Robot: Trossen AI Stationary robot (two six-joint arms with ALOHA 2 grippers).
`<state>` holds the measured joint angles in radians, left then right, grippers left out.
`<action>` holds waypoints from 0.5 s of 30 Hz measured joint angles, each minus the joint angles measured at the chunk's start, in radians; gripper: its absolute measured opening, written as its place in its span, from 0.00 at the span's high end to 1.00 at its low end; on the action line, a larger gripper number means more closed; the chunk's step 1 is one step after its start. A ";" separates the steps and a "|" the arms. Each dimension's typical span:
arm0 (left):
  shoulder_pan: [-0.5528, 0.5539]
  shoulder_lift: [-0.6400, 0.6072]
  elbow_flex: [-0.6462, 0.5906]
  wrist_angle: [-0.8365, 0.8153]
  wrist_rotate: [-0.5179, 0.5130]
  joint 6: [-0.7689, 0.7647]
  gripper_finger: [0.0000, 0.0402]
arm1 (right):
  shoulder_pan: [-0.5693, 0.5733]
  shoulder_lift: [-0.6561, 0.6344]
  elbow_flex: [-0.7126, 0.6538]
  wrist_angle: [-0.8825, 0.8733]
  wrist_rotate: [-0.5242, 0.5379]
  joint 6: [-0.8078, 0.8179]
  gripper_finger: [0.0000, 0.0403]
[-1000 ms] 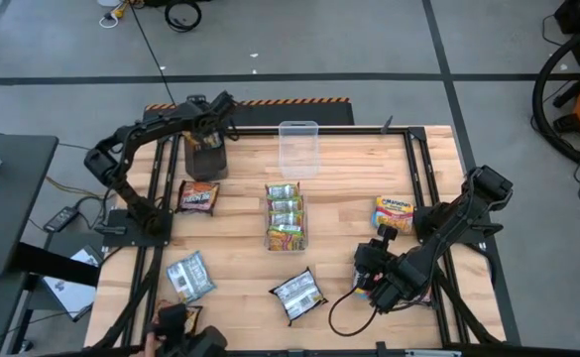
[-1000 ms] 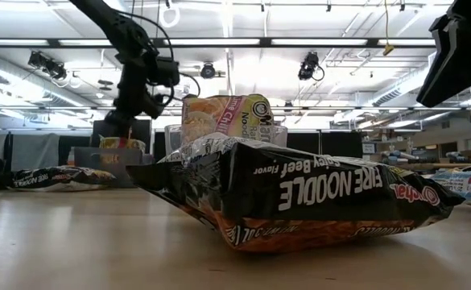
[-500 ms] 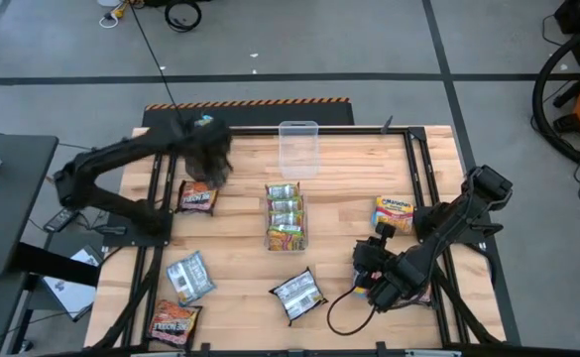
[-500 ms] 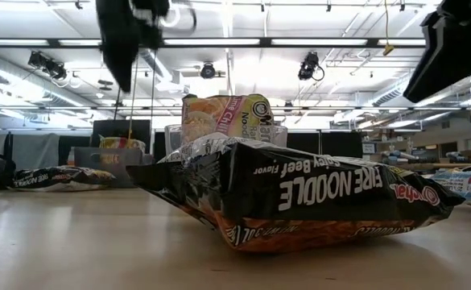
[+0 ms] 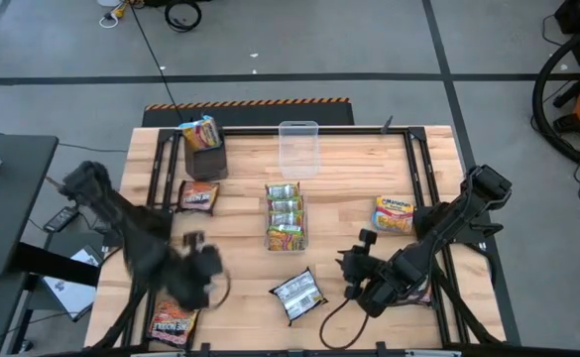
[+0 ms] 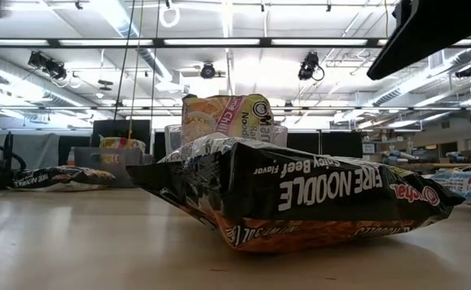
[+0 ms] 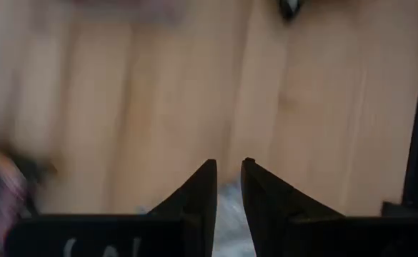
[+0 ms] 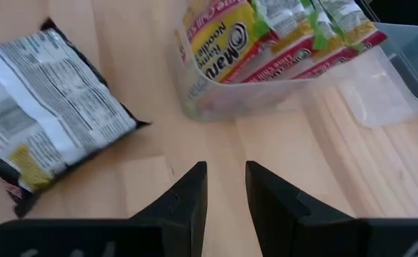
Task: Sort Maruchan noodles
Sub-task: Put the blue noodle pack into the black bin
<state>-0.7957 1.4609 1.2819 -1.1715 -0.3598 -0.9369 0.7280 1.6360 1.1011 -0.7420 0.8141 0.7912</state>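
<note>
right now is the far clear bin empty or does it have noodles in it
Empty. In the high view the far clear bin shows only bare table through it, while the middle bin holds a row of yellow-green packets.

Your wooden table point(image 5: 349, 188) carries loose noodle packets point(image 5: 297, 295), a dark bin point(image 5: 205, 159), an empty clear bin point(image 5: 297, 149) and a packet-filled clear bin point(image 5: 285, 216).
</note>
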 joint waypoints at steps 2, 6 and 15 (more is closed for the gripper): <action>-0.084 0.062 -0.001 -0.015 0.002 -0.166 0.81 | 0.009 0.000 0.000 0.009 0.001 0.015 0.75; -0.211 0.193 -0.001 -0.011 0.016 -0.353 0.75 | 0.038 0.000 0.000 0.008 0.033 0.093 0.76; -0.286 0.424 -0.001 -0.026 0.055 -0.388 0.56 | 0.090 0.000 0.000 0.009 0.054 0.183 0.76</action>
<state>-1.0820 1.8848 1.2812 -1.1977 -0.3052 -1.3248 0.8184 1.6360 1.1011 -0.7334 0.8684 0.9737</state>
